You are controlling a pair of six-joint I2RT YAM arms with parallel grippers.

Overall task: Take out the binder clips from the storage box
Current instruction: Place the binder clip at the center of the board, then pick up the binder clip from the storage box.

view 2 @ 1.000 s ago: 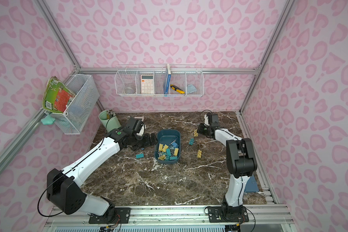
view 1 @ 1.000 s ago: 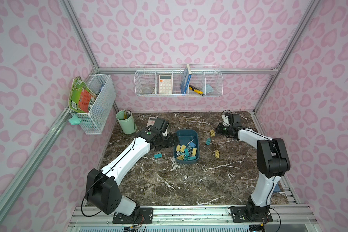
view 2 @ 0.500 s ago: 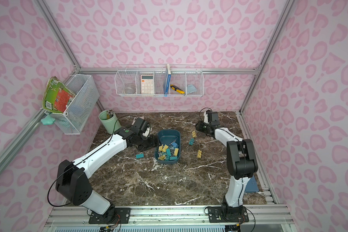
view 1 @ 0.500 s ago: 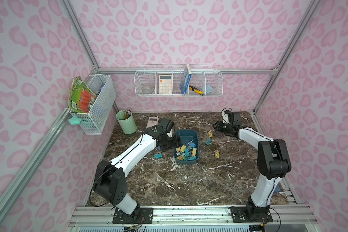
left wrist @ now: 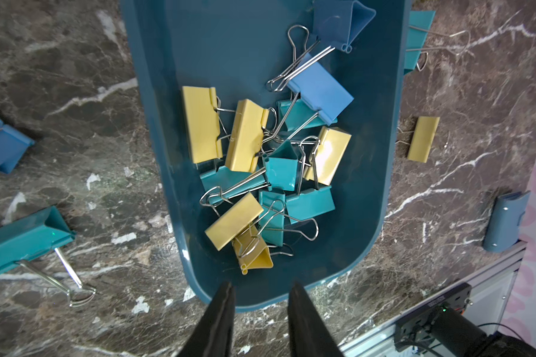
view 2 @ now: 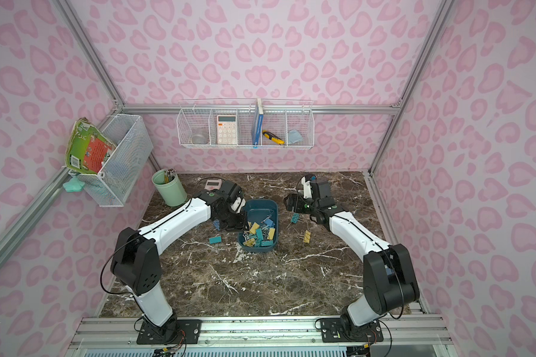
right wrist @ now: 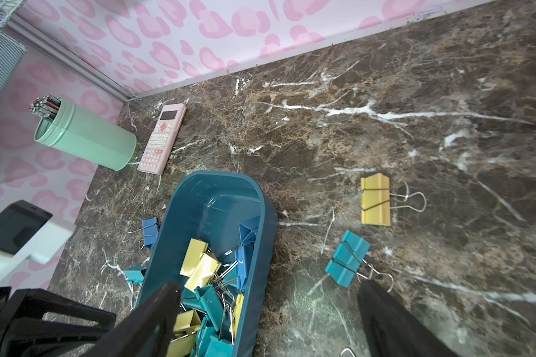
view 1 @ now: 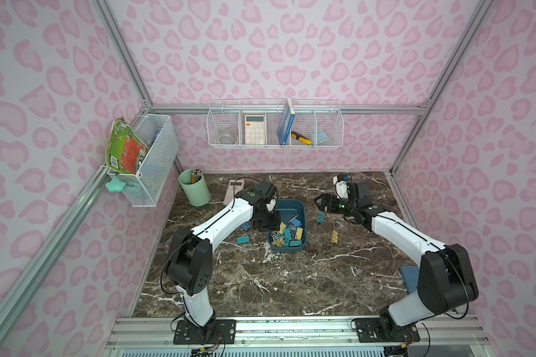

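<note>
L gripper (left wrist: 262, 287), jaws narrowly apart & empty, hung nearest binder clips (left wrist: 245, 136) heaped dead ahead in storage box (left wrist: 214, 46); R gripper (right wrist: 268, 286) gaped wide, empty.

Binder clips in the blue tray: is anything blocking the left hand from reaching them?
Nothing visible does. The storage box has no lid, and the binder clips lie heaped in the open, right ahead of the left hand, whose fingers stand apart and empty at the box's rounded end. The clips' wire handles are tangled, though.

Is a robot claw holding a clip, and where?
No, nothing is held. The left claw is empty above the storage box; the right claw is wide open, empty too.
</note>
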